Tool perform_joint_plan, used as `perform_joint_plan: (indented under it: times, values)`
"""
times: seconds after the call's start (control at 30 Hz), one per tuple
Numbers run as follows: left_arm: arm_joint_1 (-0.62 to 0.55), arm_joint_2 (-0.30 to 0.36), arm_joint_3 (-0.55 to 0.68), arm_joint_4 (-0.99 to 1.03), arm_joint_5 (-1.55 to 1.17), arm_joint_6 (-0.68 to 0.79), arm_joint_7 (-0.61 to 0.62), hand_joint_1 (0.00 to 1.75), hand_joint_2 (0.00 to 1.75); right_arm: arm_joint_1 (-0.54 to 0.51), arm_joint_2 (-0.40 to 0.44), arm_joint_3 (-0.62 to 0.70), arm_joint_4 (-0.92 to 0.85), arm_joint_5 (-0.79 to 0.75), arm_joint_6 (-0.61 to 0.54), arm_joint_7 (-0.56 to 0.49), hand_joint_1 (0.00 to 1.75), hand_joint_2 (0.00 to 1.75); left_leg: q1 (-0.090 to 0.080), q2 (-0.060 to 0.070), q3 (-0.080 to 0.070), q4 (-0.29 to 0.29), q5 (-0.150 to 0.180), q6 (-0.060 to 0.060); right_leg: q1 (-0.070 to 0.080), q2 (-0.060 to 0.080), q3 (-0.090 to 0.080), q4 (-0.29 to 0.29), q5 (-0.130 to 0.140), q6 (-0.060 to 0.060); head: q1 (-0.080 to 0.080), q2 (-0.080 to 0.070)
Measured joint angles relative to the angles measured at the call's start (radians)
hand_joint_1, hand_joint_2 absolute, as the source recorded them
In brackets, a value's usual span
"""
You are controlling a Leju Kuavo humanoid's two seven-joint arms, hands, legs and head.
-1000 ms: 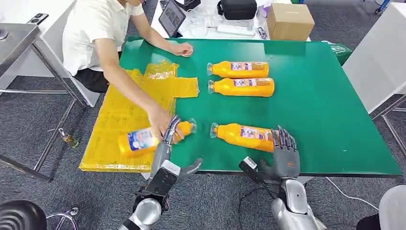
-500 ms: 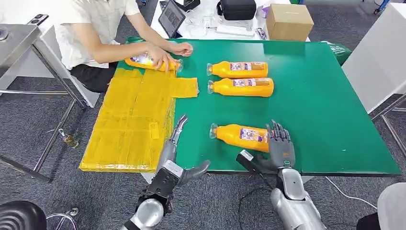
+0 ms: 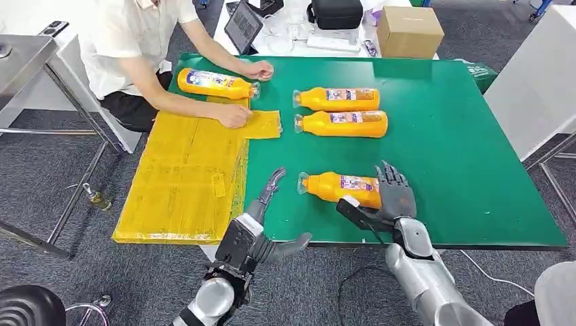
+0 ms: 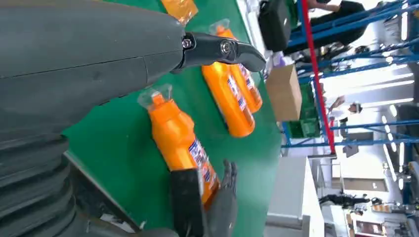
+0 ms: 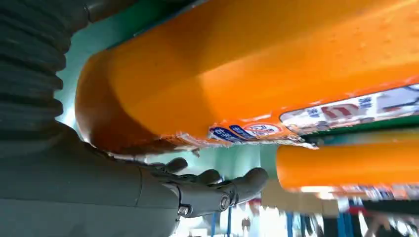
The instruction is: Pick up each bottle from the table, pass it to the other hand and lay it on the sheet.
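Closer now, the right robot hand [image 3: 396,197] spreads empty at the base of the nearest bottle [image 3: 337,187], which lies lengthwise along the bench's [image 3: 469,170] front edge, while the left robot hand [image 3: 261,224] hangs open.

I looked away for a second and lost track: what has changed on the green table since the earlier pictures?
The person took the orange plastic bottle off the yellow sheet and laid it at the table's far left edge. The left hand, open, pulled clear of the sheet and edged right. The right hand closed in on the base of the nearest orange bottle. The two far bottles stayed put.
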Motion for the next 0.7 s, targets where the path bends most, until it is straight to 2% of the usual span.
perform_joint_plan:
  times: [0.03,0.07,0.2,0.27,0.33,0.5,0.7]
  values:
    - [-0.002,0.000,-0.003,0.000,0.004,-0.002,0.002,0.00,1.75,-0.004,-0.001,0.003,0.002,-0.008,0.014,-0.001,0.42,1.75,0.000,0.000,0.001,0.000,0.000,0.000,0.000,0.000,0.001,0.000,0.000,0.000,0.000,0.000]
    - [-0.004,0.001,-0.004,0.000,0.008,-0.005,0.005,0.00,1.75,-0.006,-0.003,0.005,0.003,-0.014,0.024,-0.002,1.75,1.75,0.000,0.000,0.002,0.000,0.000,0.000,0.000,0.000,0.002,0.000,0.000,0.000,0.000,0.000]
    - [-0.011,0.008,-0.013,0.001,0.042,-0.046,0.027,0.00,1.75,-0.031,-0.021,0.017,0.018,-0.080,0.185,-0.024,1.75,1.75,0.000,0.006,0.008,0.000,-0.003,-0.001,0.000,0.003,0.005,-0.001,0.000,-0.001,0.000,0.000]
    - [-0.014,0.009,-0.016,0.001,0.062,-0.066,0.040,0.00,1.75,-0.044,-0.037,0.027,0.029,-0.105,0.232,-0.040,1.75,1.75,0.000,0.007,0.014,0.000,-0.004,0.000,0.000,0.004,0.000,-0.003,0.000,-0.002,0.000,0.000]
    - [-0.017,0.011,-0.019,0.002,0.096,-0.096,0.058,0.00,1.75,-0.052,-0.054,0.036,0.032,-0.147,0.278,-0.061,1.75,1.75,0.000,0.006,0.019,0.000,-0.009,0.001,0.000,0.004,0.006,-0.003,-0.005,-0.001,0.000,0.000]
    - [-0.024,0.021,-0.025,0.004,0.114,-0.107,0.063,0.00,1.75,-0.060,-0.082,0.049,0.031,-0.206,0.318,-0.095,1.75,1.75,0.000,0.006,0.024,0.000,-0.006,0.002,0.000,0.004,0.012,-0.003,-0.003,0.000,0.000,0.000]
    - [-0.028,0.026,-0.034,0.012,0.133,-0.113,0.049,0.00,1.75,-0.050,-0.103,0.040,0.008,-0.392,0.404,-0.194,1.75,1.75,0.000,0.008,0.027,0.000,-0.009,0.001,0.001,0.007,0.025,-0.004,-0.004,0.001,0.001,0.000]
